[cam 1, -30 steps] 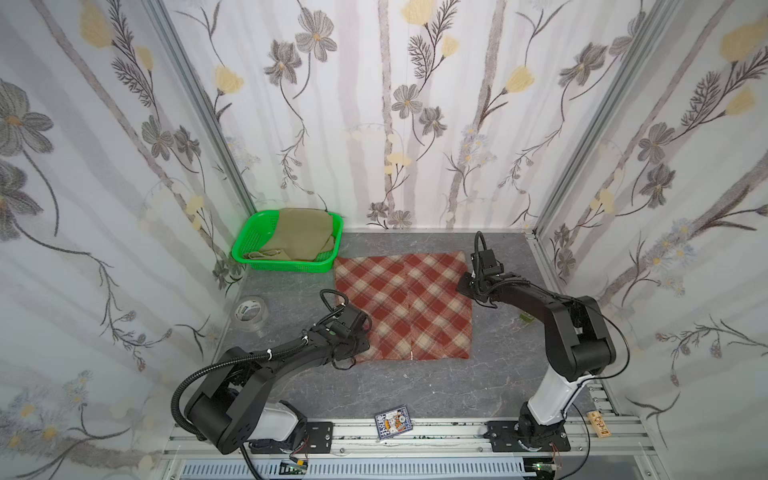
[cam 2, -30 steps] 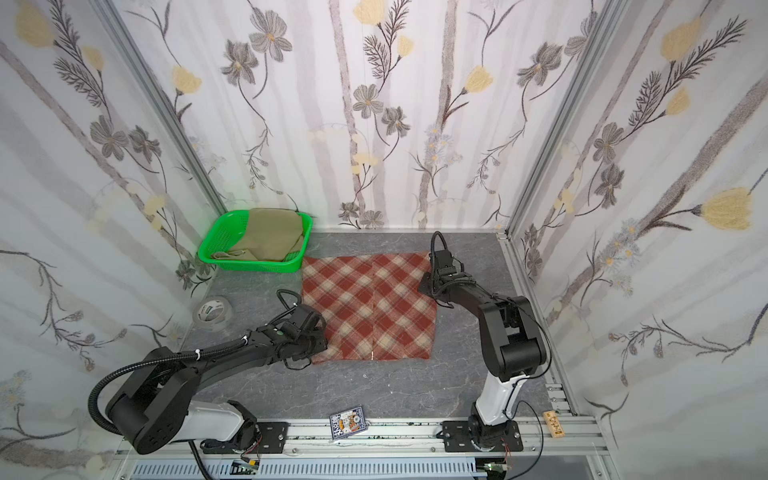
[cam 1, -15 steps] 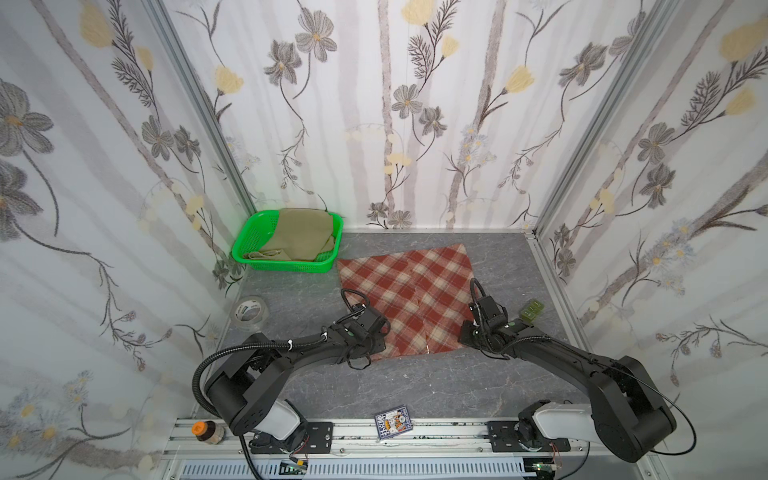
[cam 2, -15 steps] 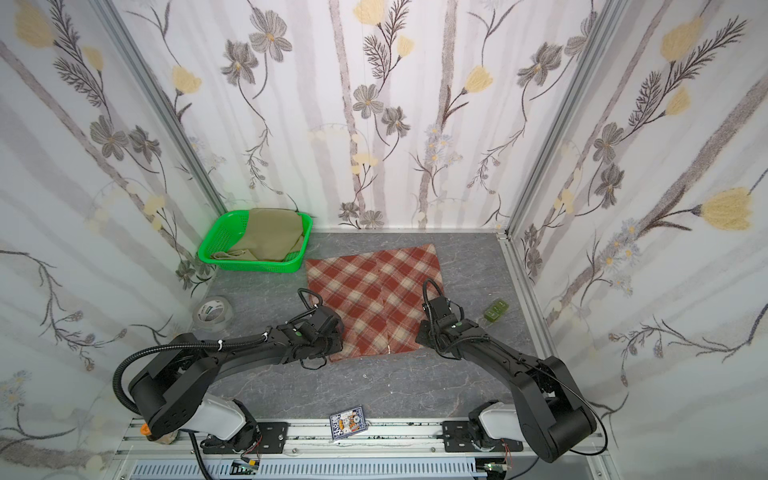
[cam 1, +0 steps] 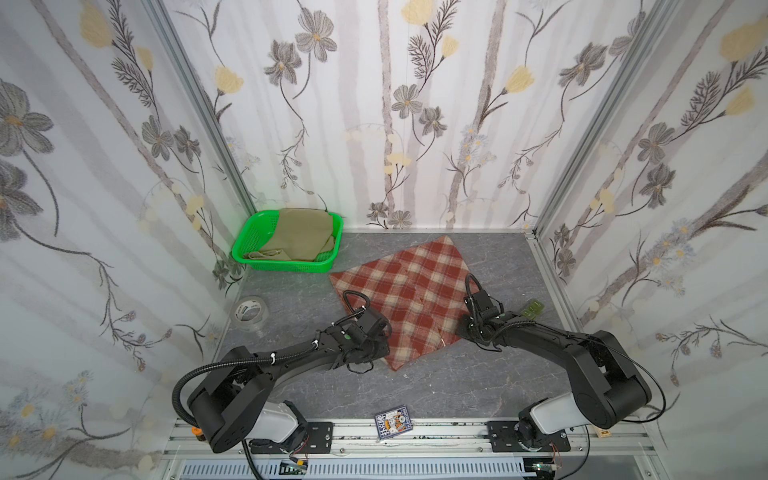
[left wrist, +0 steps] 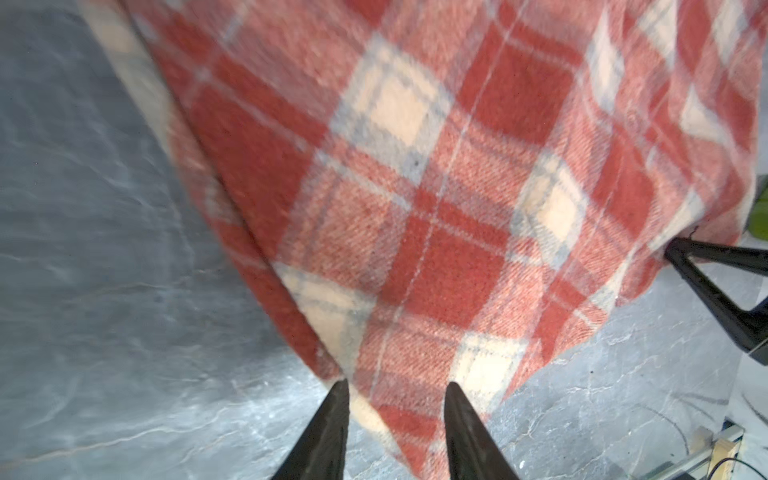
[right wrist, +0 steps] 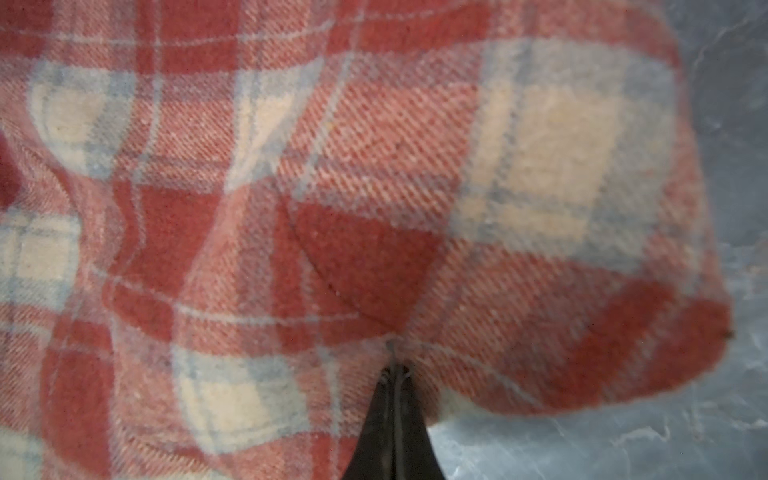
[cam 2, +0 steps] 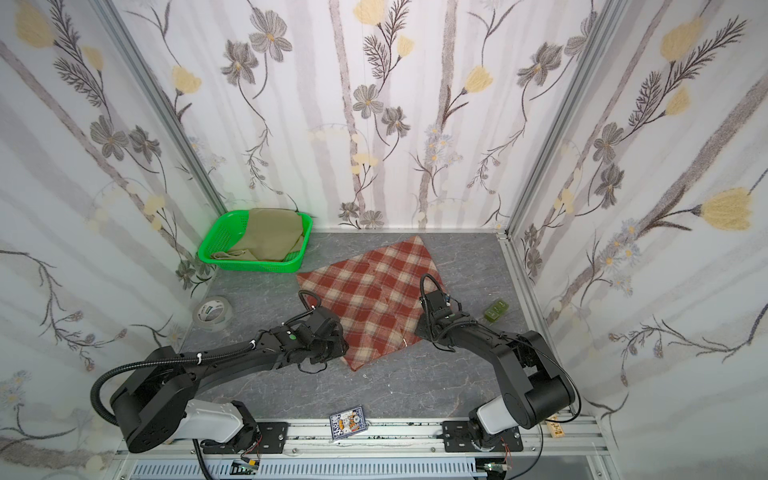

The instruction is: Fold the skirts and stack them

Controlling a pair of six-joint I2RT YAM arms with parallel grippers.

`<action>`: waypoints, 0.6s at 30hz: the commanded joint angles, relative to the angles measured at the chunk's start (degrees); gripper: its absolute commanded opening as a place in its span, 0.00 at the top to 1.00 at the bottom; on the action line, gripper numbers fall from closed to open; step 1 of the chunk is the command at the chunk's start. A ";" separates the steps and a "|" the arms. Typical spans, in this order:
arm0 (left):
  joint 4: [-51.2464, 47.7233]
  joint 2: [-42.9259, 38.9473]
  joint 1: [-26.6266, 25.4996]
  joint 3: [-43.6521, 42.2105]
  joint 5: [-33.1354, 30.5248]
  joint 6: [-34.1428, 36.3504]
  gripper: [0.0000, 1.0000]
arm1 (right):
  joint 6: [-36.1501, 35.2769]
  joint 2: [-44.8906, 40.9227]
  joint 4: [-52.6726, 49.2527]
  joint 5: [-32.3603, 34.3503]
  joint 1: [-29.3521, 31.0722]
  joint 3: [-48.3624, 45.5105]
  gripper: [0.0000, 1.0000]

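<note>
The plaid skirt (cam 1: 415, 299) (cam 2: 374, 299) lies flat on the grey table, turned like a diamond. My left gripper (cam 1: 380, 347) (cam 2: 338, 347) sits low at its front-left edge. In the left wrist view its jaws (left wrist: 395, 384) stand open, with the plaid skirt (left wrist: 457, 187) running between the tips. My right gripper (cam 1: 465, 332) (cam 2: 419, 330) is at the skirt's right corner. In the right wrist view it (right wrist: 395, 368) is shut on a puckered bit of the plaid cloth (right wrist: 332, 166). The khaki skirt (cam 1: 301, 237) (cam 2: 270, 235) lies crumpled in the green basket.
The green basket (cam 1: 286, 266) (cam 2: 253, 266) stands at the back left by the wall. A tape roll (cam 1: 249, 309) (cam 2: 212, 309) lies at the left. A small green object (cam 1: 533, 308) (cam 2: 496, 309) sits right of the right gripper. A card pack (cam 1: 392, 424) lies on the front rail.
The skirt's far right corner has shifted back and left, turning the skirt from square to a diamond. The left gripper shifted slightly right along the front edge.
</note>
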 commanded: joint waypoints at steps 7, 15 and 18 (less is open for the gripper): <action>-0.88 8.41 13.66 14.88 -5.97 15.98 0.56 | -4.46 -1.92 -0.41 5.47 -0.43 2.32 1.00; -0.12 25.33 16.71 23.49 -10.20 20.98 0.62 | -3.73 -5.12 -0.20 3.55 10.13 5.54 1.00; 0.51 28.41 16.94 23.48 -9.75 21.36 0.63 | -3.43 -1.63 2.05 0.53 13.39 6.11 1.00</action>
